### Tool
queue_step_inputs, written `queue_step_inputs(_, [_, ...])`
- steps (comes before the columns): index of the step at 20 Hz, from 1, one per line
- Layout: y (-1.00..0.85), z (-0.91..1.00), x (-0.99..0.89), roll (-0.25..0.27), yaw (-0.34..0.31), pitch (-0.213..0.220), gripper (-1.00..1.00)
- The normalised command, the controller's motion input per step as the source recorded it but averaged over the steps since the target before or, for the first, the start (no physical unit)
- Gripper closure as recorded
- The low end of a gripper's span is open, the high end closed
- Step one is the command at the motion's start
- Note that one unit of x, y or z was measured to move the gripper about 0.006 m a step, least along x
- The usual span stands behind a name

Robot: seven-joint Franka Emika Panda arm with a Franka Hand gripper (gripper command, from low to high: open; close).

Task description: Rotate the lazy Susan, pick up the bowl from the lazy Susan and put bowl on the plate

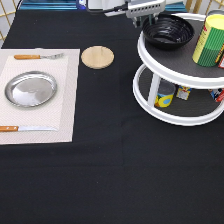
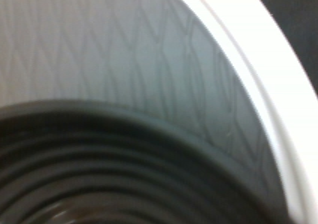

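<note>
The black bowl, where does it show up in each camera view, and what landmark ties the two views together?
Exterior view: the black bowl sits on the lazy Susan's top shelf, at the picture's upper right, just below the gripper.
Wrist view: the bowl's ridged rings fill much of the picture.
Shared landmark: the lazy Susan's white rim.

I see a pale placemat [image 1: 65, 107] at left, fork [image 1: 37, 56] along its top, knife [image 1: 27, 128] along its bottom. Wooden coaster [image 1: 97, 56] just right of mat. Yellow-green can [image 1: 210, 40] at upper right; small tins [image 1: 165, 95] lower.
</note>
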Motion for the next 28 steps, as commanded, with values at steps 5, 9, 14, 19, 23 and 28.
queue_step_inputs(5, [-0.03,1.0,-0.03,-0.011,0.0,-0.013,1.0])
queue_step_inputs(9, [-0.12,0.81,-0.1,0.0,0.0,-0.039,1.0])
queue_step_inputs(14, [-0.04,0.19,-0.22,-0.004,-0.006,-0.063,-1.0])
queue_step_inputs(19, [0.0,-0.22,-0.21,-0.019,0.0,-0.014,-1.0])
queue_step_inputs(23, [0.0,0.0,-0.01,-0.016,0.0,0.109,-1.0])
queue_step_inputs(28, [0.0,0.1,0.0,-0.002,0.0,0.153,-1.0])
